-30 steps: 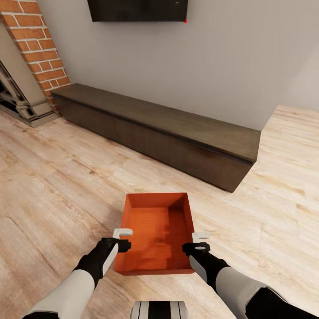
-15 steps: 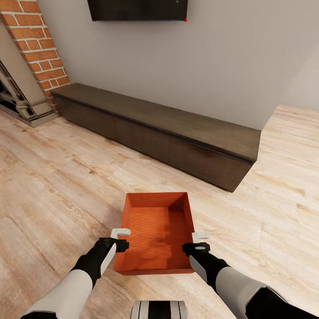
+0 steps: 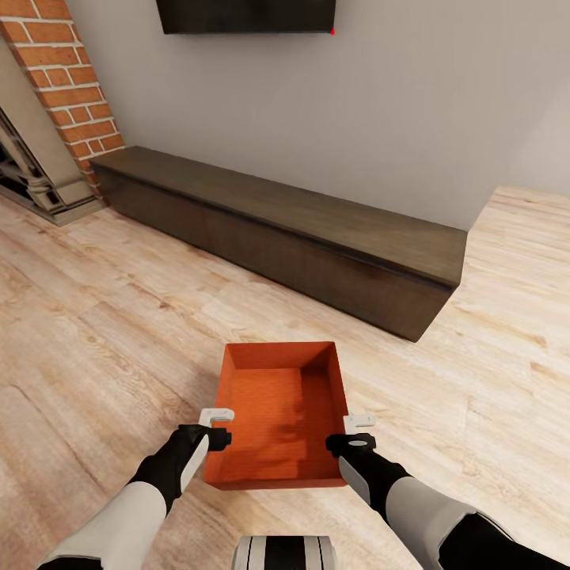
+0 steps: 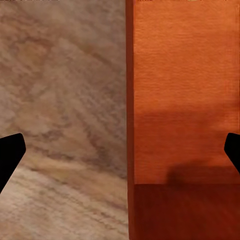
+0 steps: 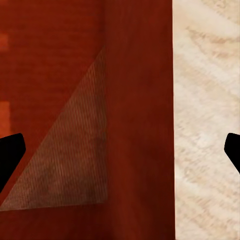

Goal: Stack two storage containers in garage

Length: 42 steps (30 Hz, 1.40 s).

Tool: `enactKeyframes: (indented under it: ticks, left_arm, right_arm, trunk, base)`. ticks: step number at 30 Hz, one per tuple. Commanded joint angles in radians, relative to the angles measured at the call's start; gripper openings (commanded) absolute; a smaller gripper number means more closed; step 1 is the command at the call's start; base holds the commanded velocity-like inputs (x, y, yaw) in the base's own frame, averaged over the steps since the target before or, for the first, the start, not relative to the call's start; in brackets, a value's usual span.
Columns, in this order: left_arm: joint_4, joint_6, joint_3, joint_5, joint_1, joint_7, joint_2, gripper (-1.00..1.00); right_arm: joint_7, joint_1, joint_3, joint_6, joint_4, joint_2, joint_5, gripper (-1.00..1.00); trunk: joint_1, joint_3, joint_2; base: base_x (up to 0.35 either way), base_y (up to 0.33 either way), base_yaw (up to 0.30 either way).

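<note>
One orange-red storage container (image 3: 269,412) sits on the light wood plank floor of the living room, just ahead of me and open at the top. My left gripper (image 3: 217,426) straddles its left wall near the front corner. It is open, and its black fingertips (image 4: 10,155) stand wide apart on either side of the thin wall (image 4: 130,100). My right gripper (image 3: 358,431) straddles the right wall in the same way. It too is open, with the wall (image 5: 140,120) between its spread fingertips (image 5: 232,152) and no contact showing.
A long low dark cabinet (image 3: 301,237) runs along the grey wall ahead, under a black TV (image 3: 245,16). The brick fireplace (image 3: 63,87) stands at the far left. Wood floor (image 3: 491,380) spreads to the left and right of the container.
The whole picture has crept up slightly, so the camera moved. My left gripper has edged a little outward. The container has stayed where it was.
</note>
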<state>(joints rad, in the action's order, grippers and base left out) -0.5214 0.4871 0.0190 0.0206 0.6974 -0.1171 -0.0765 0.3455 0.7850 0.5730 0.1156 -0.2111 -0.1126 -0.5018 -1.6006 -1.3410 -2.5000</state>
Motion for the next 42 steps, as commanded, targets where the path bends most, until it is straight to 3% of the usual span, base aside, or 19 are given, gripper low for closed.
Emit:
enactKeyframes:
  ticks: [1, 14, 15, 38, 42]
  left_arm:
    - [-0.002, 0.005, 0.002, 0.002, 0.000, -0.005, 0.000, 1.00]
    - [0.001, 0.005, -0.002, 0.007, 0.000, -0.007, -0.003, 1.00]
    - [0.002, 0.005, -0.002, 0.007, 0.000, -0.006, -0.003, -1.00]
    - [0.003, -0.027, -0.002, 0.010, 0.001, -0.007, -0.005, -1.00]
    - [0.006, -0.027, -0.002, 0.010, 0.000, -0.007, -0.005, -1.00]
  right_arm:
    - [0.007, 0.000, 0.008, 0.007, -0.002, 0.001, -0.004, 1.00]
    - [0.007, 0.000, 0.008, 0.009, -0.002, 0.002, -0.005, 1.00]
    - [0.007, 0.000, 0.008, 0.009, -0.002, 0.004, -0.005, -1.00]
    - [0.007, 0.000, 0.007, 0.007, -0.002, 0.025, -0.007, -1.00]
    - [0.007, 0.000, 0.007, 0.007, -0.002, 0.025, -0.007, -1.00]
  trunk:
    - [0.000, -0.001, 0.000]
    - [0.000, -0.001, 0.000]
    - [0.000, -0.001, 0.000]
    - [0.000, -0.001, 0.000]
    - [0.012, 0.013, 0.021]
  base:
    - [0.000, 0.000, 0.000]
    - [0.000, 0.000, 0.000]
    - [0.000, 0.000, 0.000]
    - [0.000, 0.000, 0.000]
    - [0.000, 0.000, 0.000]
